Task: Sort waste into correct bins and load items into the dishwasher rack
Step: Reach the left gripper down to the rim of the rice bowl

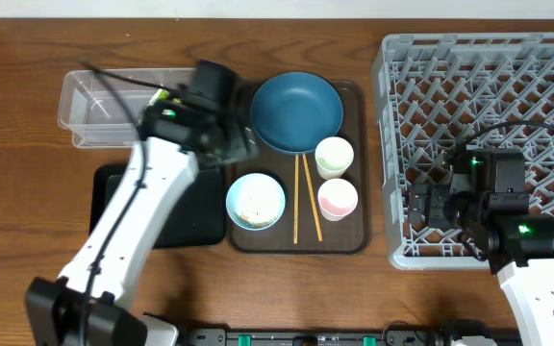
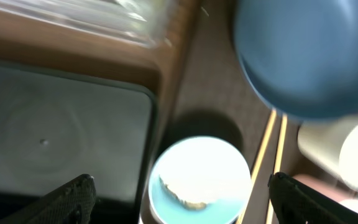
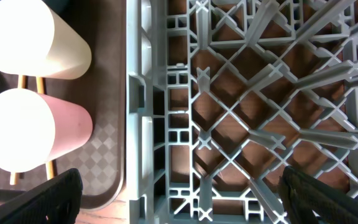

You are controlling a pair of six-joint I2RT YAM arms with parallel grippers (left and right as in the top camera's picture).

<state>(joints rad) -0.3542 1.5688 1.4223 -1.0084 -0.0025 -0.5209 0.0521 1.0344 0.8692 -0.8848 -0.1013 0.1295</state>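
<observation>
Rice bits (image 2: 180, 194) sit in light blue bowl (image 1: 255, 200), at the 7 o'clock corner of brown tray (image 1: 349, 235). Left gripper (image 2: 180, 179) hangs above it, jaws wide apart, nothing held. In wrist view the bowl lies between the fingers. Overhead puts the gripper more at bowl's 12, by the rim of blue dish (image 1: 296, 111), so it prob needs to shift toward 6 before dropping.

My read: step = grab bowl, dump rice in a bin. Black tray (image 1: 205, 223) is just beside at bowl's 9, clear tub (image 1: 123, 101) at 10–11 and further off. Can't tell which bin takes food.

To do it well:
- Pinch the rim on the 9 side, away from chopsticks (image 1: 306, 197) at bowl's 3.
- Keep bowl level til over the bin, then tilt slow so grains don't scatter.

Right gripper (image 3: 180, 173) is also open and empty, over rack (image 3: 247, 112) near its 7–8 corner. Pale cup (image 3: 36, 40) and pink cup (image 3: 30, 134) sit at its 9. Tissue not spotted.
</observation>
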